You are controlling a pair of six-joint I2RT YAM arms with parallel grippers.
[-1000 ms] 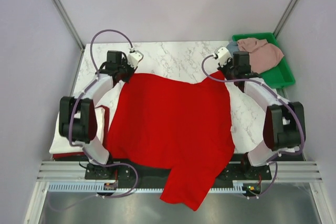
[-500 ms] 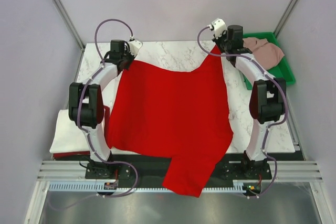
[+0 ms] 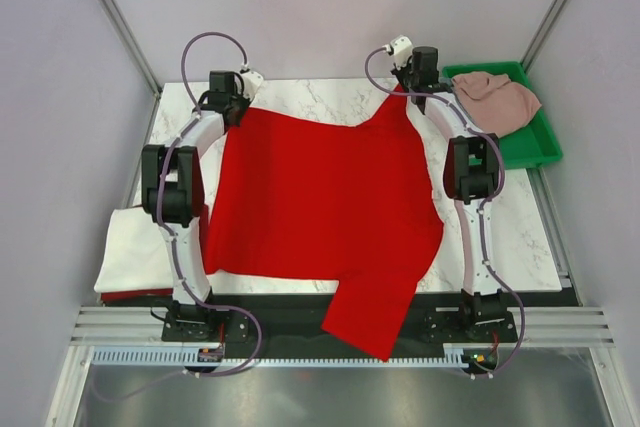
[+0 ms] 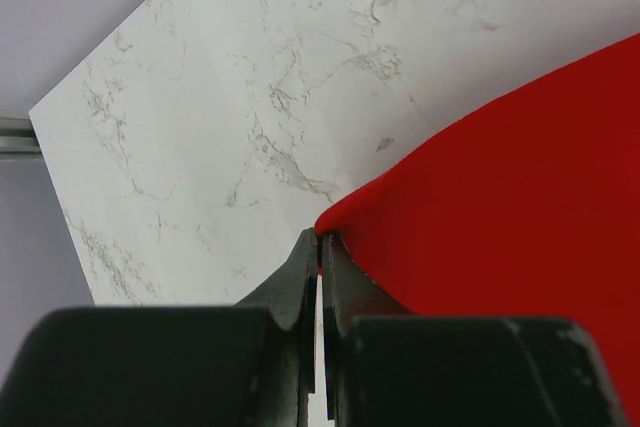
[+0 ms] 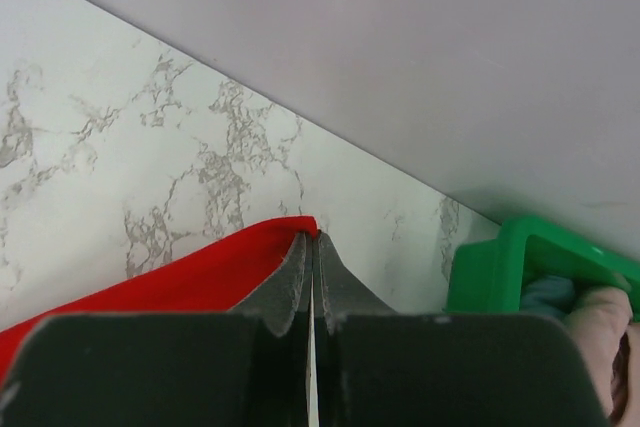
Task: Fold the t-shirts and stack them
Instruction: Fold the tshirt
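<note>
One large bright red cloth t-shirt [image 3: 320,197]; left gripper [image 4: 320,243] and right gripper [image 5: 312,237] each clamp its corner; one green plastic tray [image 3: 532,147] beside the latter.

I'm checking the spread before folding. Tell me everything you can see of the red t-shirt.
The red t-shirt is plain, bright, soft-looking cloth, spread nearly flat over most of the marble table. Its two far corners are pinched, one by the left gripper, one by the right gripper, both shut on it. The far edge dips between them. A sleeve hangs past the table's near edge.
</note>
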